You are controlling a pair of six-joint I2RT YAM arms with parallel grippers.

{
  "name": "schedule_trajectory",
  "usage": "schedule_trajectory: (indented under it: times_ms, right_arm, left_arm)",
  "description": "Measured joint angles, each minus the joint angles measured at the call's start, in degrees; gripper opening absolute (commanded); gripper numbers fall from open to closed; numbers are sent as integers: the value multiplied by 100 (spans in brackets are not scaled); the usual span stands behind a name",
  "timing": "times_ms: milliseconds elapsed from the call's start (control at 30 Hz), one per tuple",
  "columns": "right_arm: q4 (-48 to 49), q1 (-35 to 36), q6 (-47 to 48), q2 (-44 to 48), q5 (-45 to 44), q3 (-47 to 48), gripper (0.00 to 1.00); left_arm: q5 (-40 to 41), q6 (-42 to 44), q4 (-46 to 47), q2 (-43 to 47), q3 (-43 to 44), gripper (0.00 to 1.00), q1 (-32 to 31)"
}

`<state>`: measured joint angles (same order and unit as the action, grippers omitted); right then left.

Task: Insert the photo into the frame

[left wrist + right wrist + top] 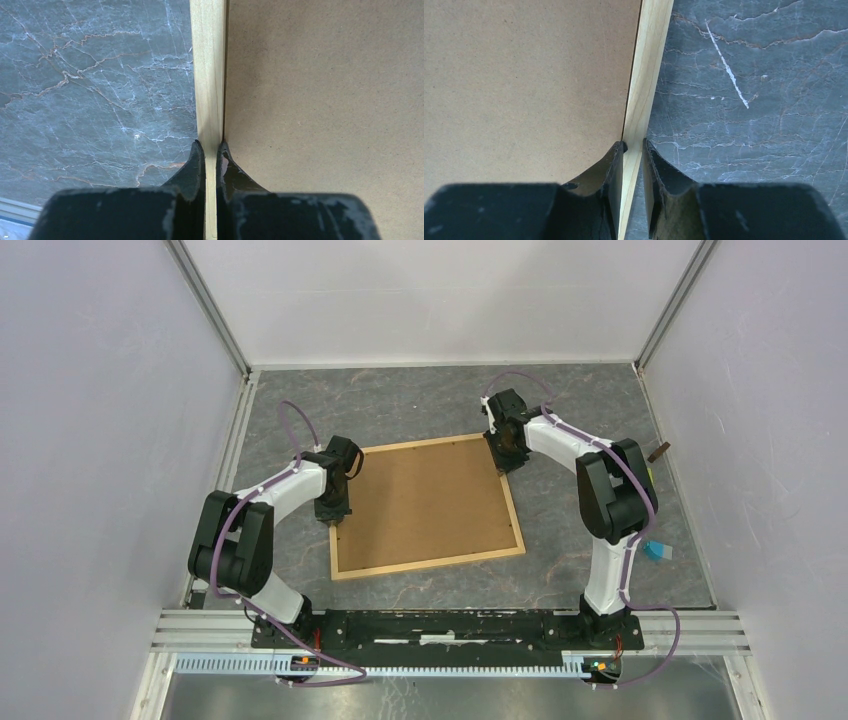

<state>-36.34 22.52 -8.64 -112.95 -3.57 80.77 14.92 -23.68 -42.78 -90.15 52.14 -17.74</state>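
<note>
The frame (430, 562), of thin light wood, lies flat on the grey marbled table with a plain brown backing board (425, 500) filling it. The photo is hidden. My left gripper (337, 515) is shut, its tips over the frame's left rail (207, 75); only a thin slit of wood shows between the fingers (198, 165). Whether they press on the rail I cannot tell. My right gripper (507, 455) is near the frame's far right corner, its jaws straddling the right rail (649, 65) and closed on it at the tips (634, 144).
White walls close the table in on three sides. A small brown object (657, 452) sits by the right wall and a light blue item (655, 551) lies near the right arm's base. An aluminium rail (450, 625) runs along the near edge.
</note>
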Motion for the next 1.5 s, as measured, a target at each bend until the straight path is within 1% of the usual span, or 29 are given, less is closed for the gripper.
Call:
schedule_trajectory:
  times_ms: [933,1133,1500]
  right_arm:
    - [-22,24,4,0,-85,15,26]
    - [-22,-26,0,2,7,13,26]
    - [-17,-81,4,31,76,-4,29]
  left_arm:
    - [2,0,4,9,-2,2,0]
    - [0,0,4,11,-2,2,0]
    - [2,-2,4,11,-2,2,-2]
